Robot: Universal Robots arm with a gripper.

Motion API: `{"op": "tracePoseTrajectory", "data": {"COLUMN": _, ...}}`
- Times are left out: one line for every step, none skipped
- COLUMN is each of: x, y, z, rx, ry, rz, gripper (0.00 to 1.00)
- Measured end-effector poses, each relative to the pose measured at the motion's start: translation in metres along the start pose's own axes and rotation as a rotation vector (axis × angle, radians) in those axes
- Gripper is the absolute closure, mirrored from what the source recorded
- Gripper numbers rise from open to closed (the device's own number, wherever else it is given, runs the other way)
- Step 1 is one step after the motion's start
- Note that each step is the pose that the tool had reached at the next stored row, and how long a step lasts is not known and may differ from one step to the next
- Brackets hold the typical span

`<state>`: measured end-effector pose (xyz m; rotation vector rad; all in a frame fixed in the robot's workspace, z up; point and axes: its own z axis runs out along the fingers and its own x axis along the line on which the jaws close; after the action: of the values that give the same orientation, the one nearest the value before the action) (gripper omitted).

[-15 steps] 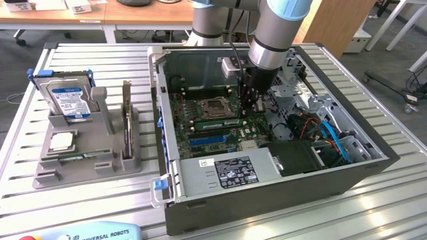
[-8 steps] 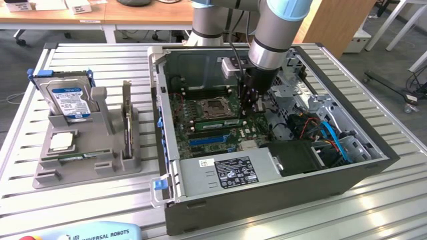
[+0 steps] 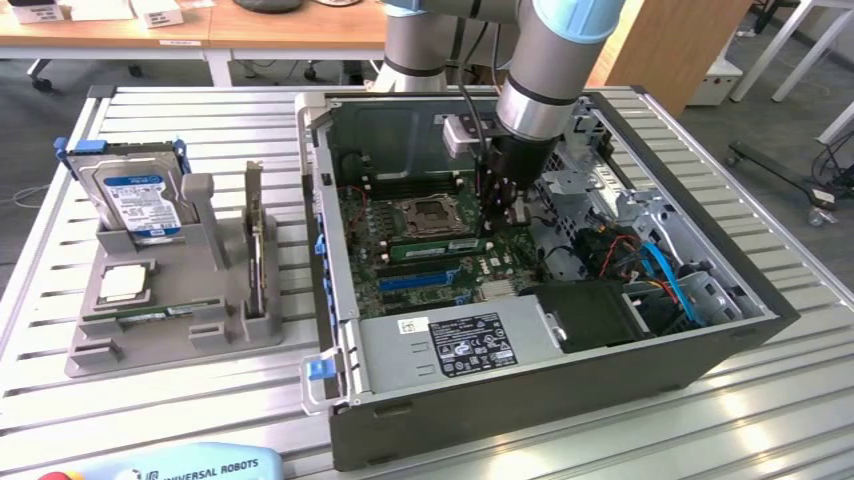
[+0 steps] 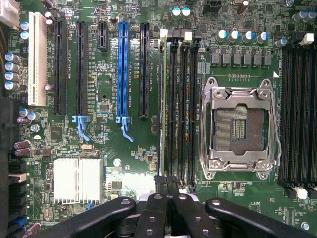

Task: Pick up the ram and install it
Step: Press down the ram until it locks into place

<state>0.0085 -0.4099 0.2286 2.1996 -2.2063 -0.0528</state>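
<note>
The ram [image 4: 162, 99] stands edge-on in the memory slot nearest the blue expansion slot [image 4: 123, 69], a thin pale-green strip running the slot's length. It also appears as a green stick [image 3: 441, 237] beside the CPU socket [image 3: 434, 210]. My gripper [image 4: 167, 181] is shut, its black fingertips pressed together right over one end of the ram. I cannot tell whether they touch it. In the exterior view the gripper [image 3: 505, 215] reaches down into the open computer case [image 3: 534, 400], over the motherboard.
Empty memory slots [image 4: 183, 99] lie between the ram and the open CPU socket [image 4: 240, 126]. On the exterior view's left, a grey holder [image 3: 174, 330] carries a blue-labelled hard drive [image 3: 134, 200] and an upright dark card [image 3: 254, 235]. Cables and the drive cage crowd the case's right side.
</note>
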Motion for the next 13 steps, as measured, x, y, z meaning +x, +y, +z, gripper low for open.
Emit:
{"op": "tracePoseTrajectory", "data": {"x": 0.0, "y": 0.0, "z": 0.0002, "rx": 0.0001, "ry": -0.0001, "rz": 0.0, "gripper": 0.9}}
{"op": "tracePoseTrajectory", "data": {"x": 0.0, "y": 0.0, "z": 0.0005, "rx": 0.0001, "ry": -0.0003, "rz": 0.0, "gripper": 0.9}}
{"op": "tracePoseTrajectory", "data": {"x": 0.0, "y": 0.0, "z": 0.0008, "rx": 0.0001, "ry": -0.0003, "rz": 0.0, "gripper": 0.9}}
{"op": "tracePoseTrajectory", "data": {"x": 0.0, "y": 0.0, "z": 0.0009, "rx": 0.0, "ry": 0.0, "rz": 0.0, "gripper": 0.9}}
{"op": "tracePoseTrajectory", "data": {"x": 0.0, "y": -0.0001, "z": 0.001, "rx": 0.0, "ry": 0.0, "rz": 0.0, "gripper": 0.9}}
{"op": "tracePoseTrajectory", "data": {"x": 0.0, "y": -0.0001, "z": 0.001, "rx": 0.0, "ry": 0.0, "rz": 0.0, "gripper": 0.9}}
{"op": "tracePoseTrajectory", "data": {"x": 0.0, "y": 0.0, "z": 0.001, "rx": 0.0, "ry": 0.0001, "rz": 0.0, "gripper": 0.9}}
{"op": "tracePoseTrajectory", "data": {"x": 0.0, "y": -0.0001, "z": 0.001, "rx": 0.0, "ry": 0.0001, "rz": 0.0, "gripper": 0.9}}
{"op": "tracePoseTrajectory", "data": {"x": 0.0, "y": -0.0001, "z": 0.0011, "rx": 0.0001, "ry": -0.0001, "rz": 0.0, "gripper": 0.9}}
{"op": "tracePoseTrajectory", "data": {"x": 0.0, "y": -0.0001, "z": 0.0015, "rx": 0.0001, "ry": -0.0004, "rz": 0.0, "gripper": 0.9}}
{"op": "tracePoseTrajectory", "data": {"x": 0.0, "y": -0.0001, "z": 0.0019, "rx": 0.0002, "ry": -0.0005, "rz": 0.0, "gripper": 0.9}}
{"op": "tracePoseTrajectory", "data": {"x": 0.0, "y": -0.0001, "z": 0.0019, "rx": 0.0001, "ry": 0.0, "rz": 0.0, "gripper": 0.9}}
{"op": "tracePoseTrajectory", "data": {"x": 0.0, "y": -0.0001, "z": 0.0019, "rx": 0.0, "ry": 0.0, "rz": 0.0, "gripper": 0.9}}
